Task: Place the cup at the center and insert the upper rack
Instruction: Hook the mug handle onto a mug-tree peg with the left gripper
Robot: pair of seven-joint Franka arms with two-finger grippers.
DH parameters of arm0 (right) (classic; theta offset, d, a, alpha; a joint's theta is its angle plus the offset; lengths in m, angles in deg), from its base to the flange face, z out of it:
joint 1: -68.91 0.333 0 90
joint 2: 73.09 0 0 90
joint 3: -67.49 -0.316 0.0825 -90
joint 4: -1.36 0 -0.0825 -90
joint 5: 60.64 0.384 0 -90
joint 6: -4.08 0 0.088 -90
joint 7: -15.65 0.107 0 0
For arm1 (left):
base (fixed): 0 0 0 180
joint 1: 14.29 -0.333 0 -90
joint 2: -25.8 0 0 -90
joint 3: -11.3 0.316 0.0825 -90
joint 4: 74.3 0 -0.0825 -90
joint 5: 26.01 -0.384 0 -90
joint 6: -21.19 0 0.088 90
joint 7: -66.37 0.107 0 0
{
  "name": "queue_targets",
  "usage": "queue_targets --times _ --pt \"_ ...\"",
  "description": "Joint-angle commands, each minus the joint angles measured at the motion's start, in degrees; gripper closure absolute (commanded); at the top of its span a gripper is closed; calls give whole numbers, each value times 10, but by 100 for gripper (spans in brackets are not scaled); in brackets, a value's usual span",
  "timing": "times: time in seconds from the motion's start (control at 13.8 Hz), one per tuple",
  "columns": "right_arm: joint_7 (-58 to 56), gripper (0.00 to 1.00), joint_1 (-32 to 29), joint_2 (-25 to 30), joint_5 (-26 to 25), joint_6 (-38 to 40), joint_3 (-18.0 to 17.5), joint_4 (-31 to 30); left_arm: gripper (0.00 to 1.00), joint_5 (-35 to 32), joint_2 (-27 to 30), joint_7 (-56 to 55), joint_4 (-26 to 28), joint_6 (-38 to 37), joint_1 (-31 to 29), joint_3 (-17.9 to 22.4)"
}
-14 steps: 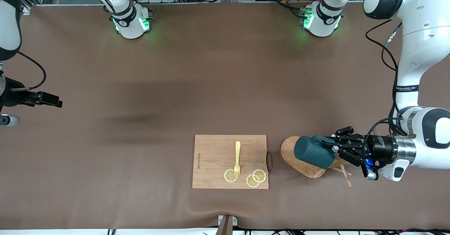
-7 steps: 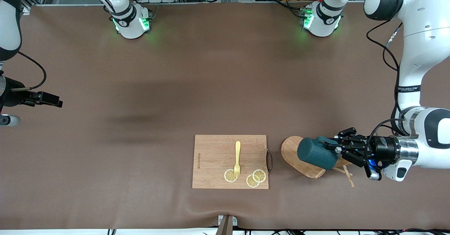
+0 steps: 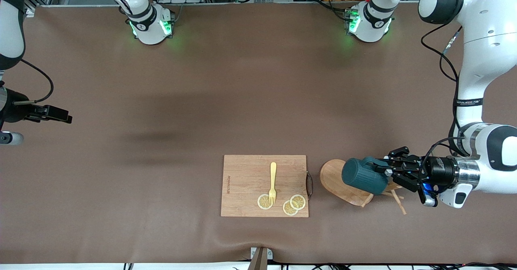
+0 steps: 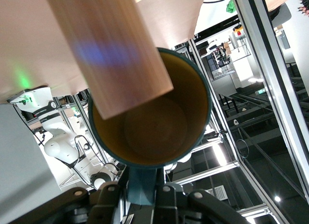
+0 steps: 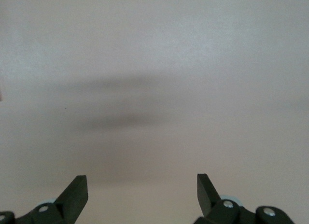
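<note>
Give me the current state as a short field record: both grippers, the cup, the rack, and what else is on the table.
left gripper: shut on the handle of the dark teal mug, over the rack
cup: dark teal mug, tilted on its side, the rack's post reaching into its mouth
rack: light wooden mug tree, standing upright, oval base toward the cutting board
right gripper: open, holding nothing, waiting at the right arm's end of the table
cutting board: rectangular wood, carries a yellow fork and three lemon slices

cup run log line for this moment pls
left hand: shut on cup handle, over rack | right hand: open, waiting | cup: not yet at center
</note>
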Motion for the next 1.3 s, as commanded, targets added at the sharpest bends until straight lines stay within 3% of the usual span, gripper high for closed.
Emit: queue_targets --times 0.0,1.23 --pt "5 0 0 9 5 0 -2 -8 100 9 6 -13 6 -8 2 6" --pt "6 0 0 7 5 0 -2 -9 100 15 -8 44 35 -8 0 36"
